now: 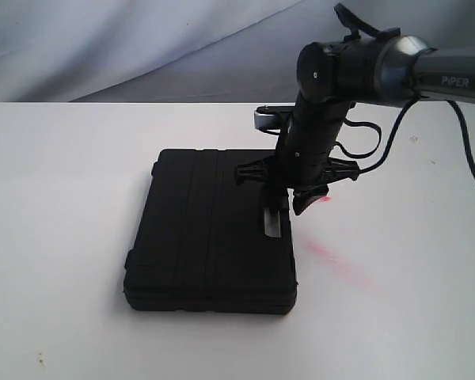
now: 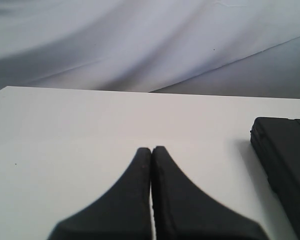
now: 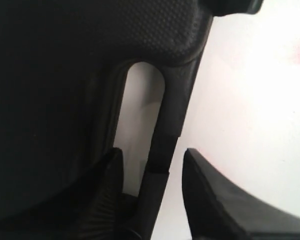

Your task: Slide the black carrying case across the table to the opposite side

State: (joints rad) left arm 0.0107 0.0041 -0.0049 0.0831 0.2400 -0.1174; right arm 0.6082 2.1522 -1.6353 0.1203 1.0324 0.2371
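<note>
Right hand (image 3: 150,156) spread astride the handle (image 3: 171,112) of the black carrying case (image 1: 210,237), mid table (image 1: 63,174); left hand (image 2: 151,150) closed on nothing; dragging unclamped, off-centre, the case may swivel or slip free.

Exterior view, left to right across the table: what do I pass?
Bare table → black carrying case → right gripper at the case's right edge → pink-red smear.

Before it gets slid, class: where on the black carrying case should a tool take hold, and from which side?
Grip the handle bar on the case's right-arm edge, from above. Lying flat, the case is too wide to span; the slot lets one finger drop inside, as the right tool shows.
</note>
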